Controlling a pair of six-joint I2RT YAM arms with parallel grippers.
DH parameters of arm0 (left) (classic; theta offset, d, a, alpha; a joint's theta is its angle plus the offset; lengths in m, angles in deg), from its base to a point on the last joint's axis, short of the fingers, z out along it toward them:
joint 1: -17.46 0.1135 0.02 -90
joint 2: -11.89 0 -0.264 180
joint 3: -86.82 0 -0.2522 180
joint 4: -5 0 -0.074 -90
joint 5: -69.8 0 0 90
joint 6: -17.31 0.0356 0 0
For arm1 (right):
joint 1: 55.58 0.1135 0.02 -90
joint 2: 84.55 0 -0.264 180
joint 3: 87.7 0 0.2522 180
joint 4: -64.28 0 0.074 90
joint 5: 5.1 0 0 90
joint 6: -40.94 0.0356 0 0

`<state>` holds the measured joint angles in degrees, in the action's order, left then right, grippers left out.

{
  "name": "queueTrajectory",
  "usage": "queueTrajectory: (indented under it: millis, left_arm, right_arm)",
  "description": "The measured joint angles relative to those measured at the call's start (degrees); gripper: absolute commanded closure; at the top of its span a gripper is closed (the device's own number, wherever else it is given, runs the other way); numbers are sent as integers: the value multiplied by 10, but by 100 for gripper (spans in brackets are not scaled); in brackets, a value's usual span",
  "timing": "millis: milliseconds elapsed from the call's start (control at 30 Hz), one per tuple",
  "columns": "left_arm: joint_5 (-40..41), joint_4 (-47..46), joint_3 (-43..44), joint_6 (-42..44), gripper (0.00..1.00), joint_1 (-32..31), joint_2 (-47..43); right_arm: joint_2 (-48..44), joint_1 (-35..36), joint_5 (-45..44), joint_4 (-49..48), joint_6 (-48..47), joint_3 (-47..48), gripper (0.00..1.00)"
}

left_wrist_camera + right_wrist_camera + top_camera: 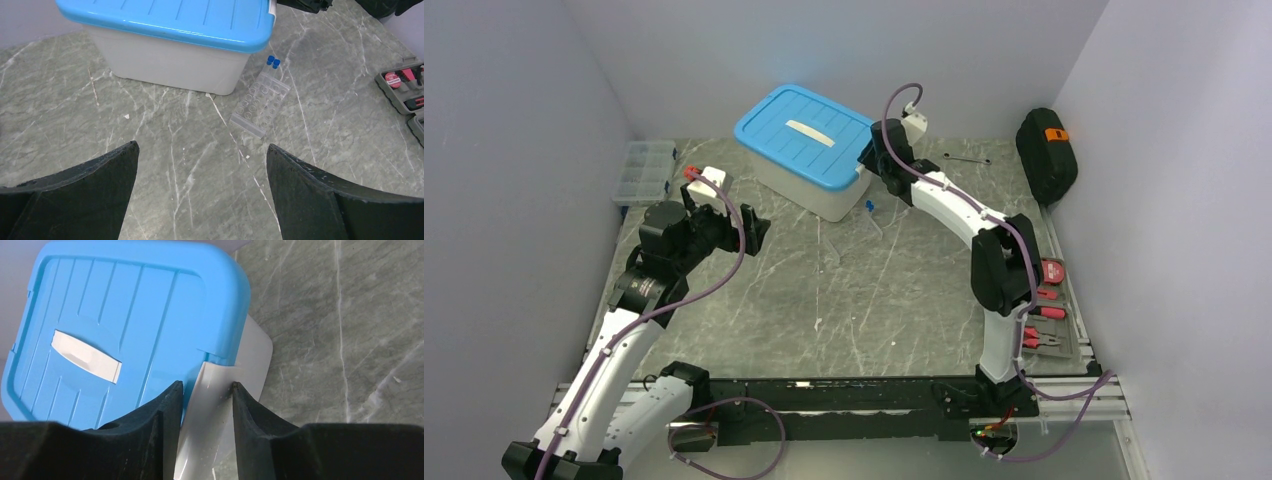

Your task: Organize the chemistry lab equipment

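Note:
The clear plastic tube rack (pixel 260 102) lies flat on the table just right of the bin, with two blue-capped vials (pixel 273 61) at its far end; the vials also show in the top view (pixel 869 207). The translucent squeeze bottle with red nozzle (pixel 705 180) stands behind my left arm. The wrench (pixel 967 159) lies at the back right. My left gripper (pixel 202 147) is open and empty, held above bare table near the rack. My right gripper (pixel 206 386) is at the bin's right end, its fingers closed on the bin's white side latch (pixel 212 405). Tongs, triangle and pad are out of view.
A white bin with a blue lid (pixel 799 140) stands at the back centre. A clear organizer box (pixel 646 170) sits at the back left, a black case (pixel 1046 155) at the back right, and a tool tray with red-handled pliers (pixel 1049 312) along the right edge.

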<state>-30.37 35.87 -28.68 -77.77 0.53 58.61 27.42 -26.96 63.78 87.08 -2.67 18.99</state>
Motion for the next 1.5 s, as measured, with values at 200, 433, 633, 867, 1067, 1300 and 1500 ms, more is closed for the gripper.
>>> queueTrajectory:
  millis: [200,433,633,867,1067,1300,1500]
  left_arm:
    - [2,0,0,1,1,0,0]
    - [16,4,0,0,1,0,0]
    - [21,4,0,0,1,2,0]
    - [21,3,0,-1,1,12,9]
    - [24,4,4,-13,1,27,35]
    - [10,4,45,-54,1,66,103]
    - [-8,4,106,-84,1,89,166]
  right_arm:
    - [8,1,-10,8,-12,14,90]
    - [23,2,-17,29,-77,50,100]
    - [37,-1,-21,42,-146,76,100]
    - [37,-46,73,32,-188,76,100]
    - [37,-88,153,33,-233,81,100]
    - [49,-101,198,56,-292,109,100]
    - [67,-116,238,66,-350,138,100]
